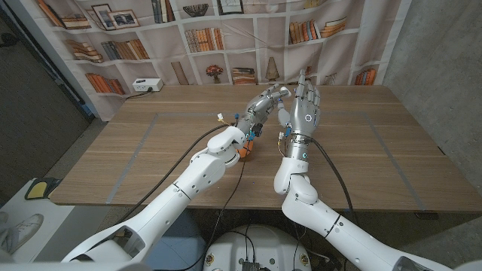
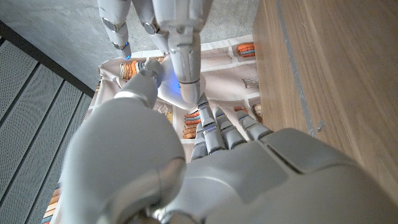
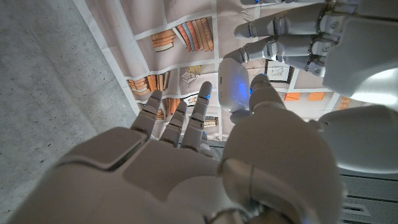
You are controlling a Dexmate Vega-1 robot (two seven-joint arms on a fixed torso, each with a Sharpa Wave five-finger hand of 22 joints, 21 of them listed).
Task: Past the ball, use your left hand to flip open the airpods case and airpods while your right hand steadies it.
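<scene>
Near the desk's [image 1: 151,162] front, an orange ball [image 1: 245,153] sits under the left forearm. Beyond it, raised above the bare middle, the white airpods case [image 3: 234,85] is held by the left robot hand [image 1: 263,104] near the thumb of the right robot hand [image 1: 305,105], whose other fingers [image 3: 177,118] point upright.

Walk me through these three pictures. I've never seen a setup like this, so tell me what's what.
This is a two-armed robot standing at a wooden table. The wide picture comes from a camera on its head, looking down over both arms. The other two come from cameras on its wrists, looking along the palm side of each hand, so the room appears turned. The left hand and right hand are raised together above the table. Between them is a small white airpods case, which the left hand holds at its fingertips and the right thumb is near. An orange ball sits on the table under the left arm. Behind hangs a bookshelf backdrop.
</scene>
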